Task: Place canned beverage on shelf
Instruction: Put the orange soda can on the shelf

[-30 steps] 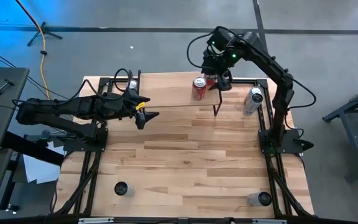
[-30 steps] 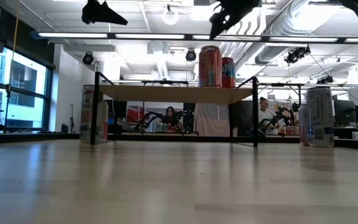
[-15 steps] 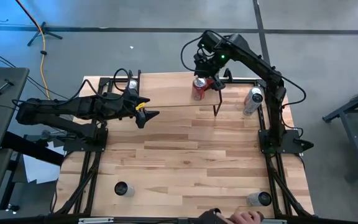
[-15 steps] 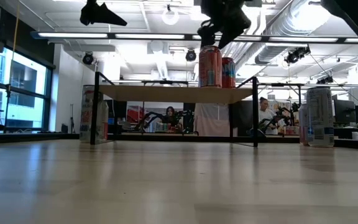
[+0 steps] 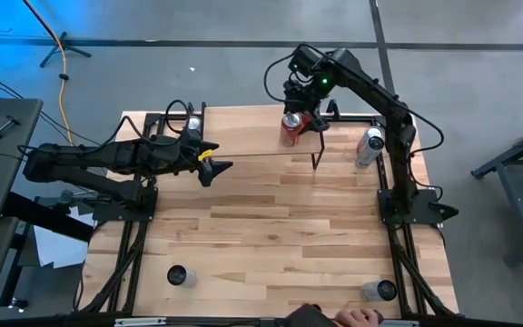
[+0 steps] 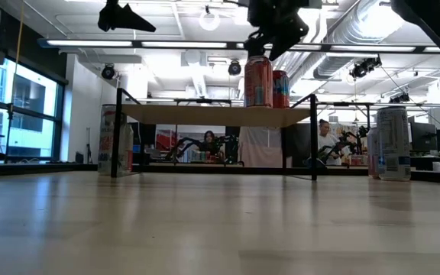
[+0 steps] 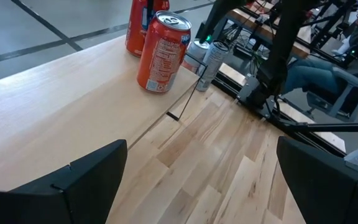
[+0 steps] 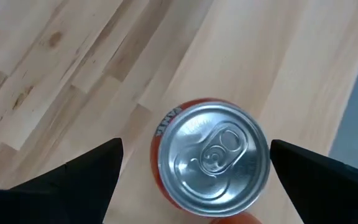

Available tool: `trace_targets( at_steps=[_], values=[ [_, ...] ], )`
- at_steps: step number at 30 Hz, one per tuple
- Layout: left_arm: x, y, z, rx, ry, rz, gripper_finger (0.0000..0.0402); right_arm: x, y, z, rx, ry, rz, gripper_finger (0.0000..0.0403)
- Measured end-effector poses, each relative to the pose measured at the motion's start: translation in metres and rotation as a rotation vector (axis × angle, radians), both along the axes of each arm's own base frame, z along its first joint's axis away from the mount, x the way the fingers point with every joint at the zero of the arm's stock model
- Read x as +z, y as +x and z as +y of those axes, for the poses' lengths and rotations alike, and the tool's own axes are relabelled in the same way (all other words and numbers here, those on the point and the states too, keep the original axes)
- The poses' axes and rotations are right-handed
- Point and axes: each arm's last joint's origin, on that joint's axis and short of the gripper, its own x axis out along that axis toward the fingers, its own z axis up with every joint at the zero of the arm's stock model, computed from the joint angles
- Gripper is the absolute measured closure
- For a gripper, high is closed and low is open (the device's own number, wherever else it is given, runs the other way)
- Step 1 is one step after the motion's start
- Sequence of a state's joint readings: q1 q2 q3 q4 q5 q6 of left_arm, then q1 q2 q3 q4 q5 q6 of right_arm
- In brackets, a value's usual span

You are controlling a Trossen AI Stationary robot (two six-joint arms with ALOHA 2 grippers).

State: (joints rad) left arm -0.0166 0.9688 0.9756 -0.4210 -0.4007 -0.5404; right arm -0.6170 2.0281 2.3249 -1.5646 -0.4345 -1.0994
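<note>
Spanning most of the high view, the wooden worktop carries the shelf along its far edge, a light plank on thin black legs. On that plank, toward its right end, an orange can stands upright, and the low view shows a second can just behind it, also on the shelf. The orange can rests squarely on the plank and nothing grips it.

Right above the orange can hangs the right tool, its fingers spread wide; the right wrist view looks straight down on the can's silver lid, with a dark finger off to either side and clear of it. What seems left is for this arm to lower around the can and close on it.

Other cans stand on the worktop: a silver one by the shelf's right end, one at the shelf's left end, a dark one near the front left corner and one near the front right.

The left tool waits above the worktop just in front of the shelf's left part, fingers apart and holding nothing. A person's hand shows at the front edge.
</note>
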Motion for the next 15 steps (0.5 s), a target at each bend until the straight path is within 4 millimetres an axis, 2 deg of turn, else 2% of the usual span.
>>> trace_targets(
  at_steps=[4,9,15],
  values=[
    [0.0000,0.0000,0.0000,-0.001,0.000,0.000,0.0025,-0.0077,0.0053,-0.0021,0.003,0.016,0.017,0.0011],
    [-0.0001,0.0000,-0.0001,-0.003,-0.001,0.001,0.0025,-0.0080,0.0056,-0.0018,-0.003,0.021,0.020,0.0011],
    [-0.0001,0.0000,0.0000,-0.004,-0.001,0.001,0.0025,-0.0078,0.0061,-0.0033,-0.149,0.068,0.050,0.0010]
  ],
)
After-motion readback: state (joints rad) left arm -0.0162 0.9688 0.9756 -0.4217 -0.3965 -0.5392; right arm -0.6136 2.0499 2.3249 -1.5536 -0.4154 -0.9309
